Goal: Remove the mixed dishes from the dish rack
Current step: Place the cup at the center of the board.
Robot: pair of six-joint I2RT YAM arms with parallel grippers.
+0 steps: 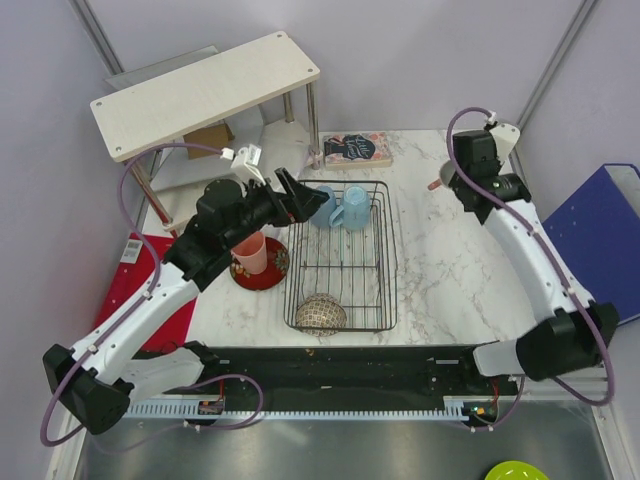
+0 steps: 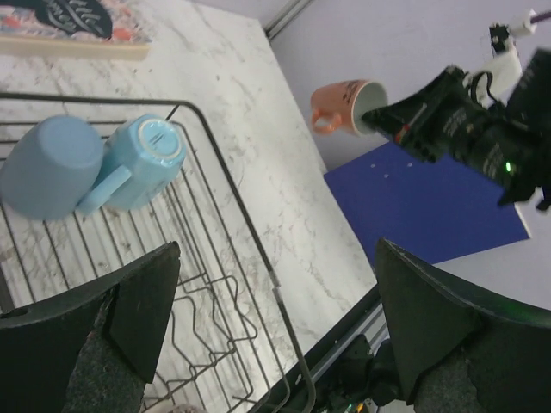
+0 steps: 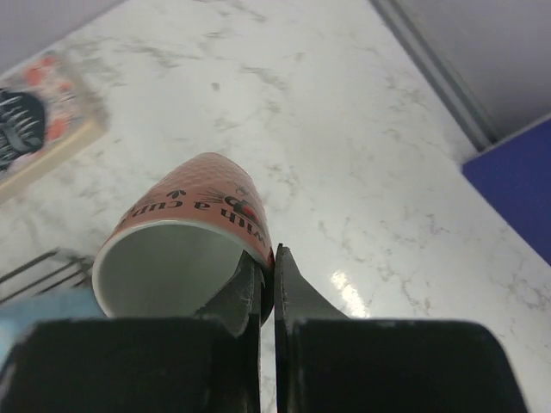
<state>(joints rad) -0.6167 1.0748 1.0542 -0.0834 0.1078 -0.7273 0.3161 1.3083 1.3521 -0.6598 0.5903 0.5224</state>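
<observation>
The black wire dish rack (image 1: 375, 262) sits mid-table. Two light blue mugs (image 1: 325, 205) (image 1: 354, 208) lie at its far end, and a speckled bowl (image 1: 320, 313) sits at its near end. A salmon-pink tumbler (image 1: 251, 251) stands on the dark red plate (image 1: 275, 275) left of the rack. My left gripper (image 1: 305, 200) is open and empty, hovering by the blue mugs (image 2: 47, 168) (image 2: 146, 162). My right gripper (image 3: 267, 267) is shut on the rim of the salmon-pink mug (image 3: 185, 232), held tilted above the marble to the right of the rack (image 1: 437, 183).
A white wooden shelf (image 1: 205, 90) stands at the back left. A book (image 1: 355, 148) lies behind the rack. A blue folder (image 1: 600, 230) lies off the table's right edge. A red mat (image 1: 140, 290) lies to the left.
</observation>
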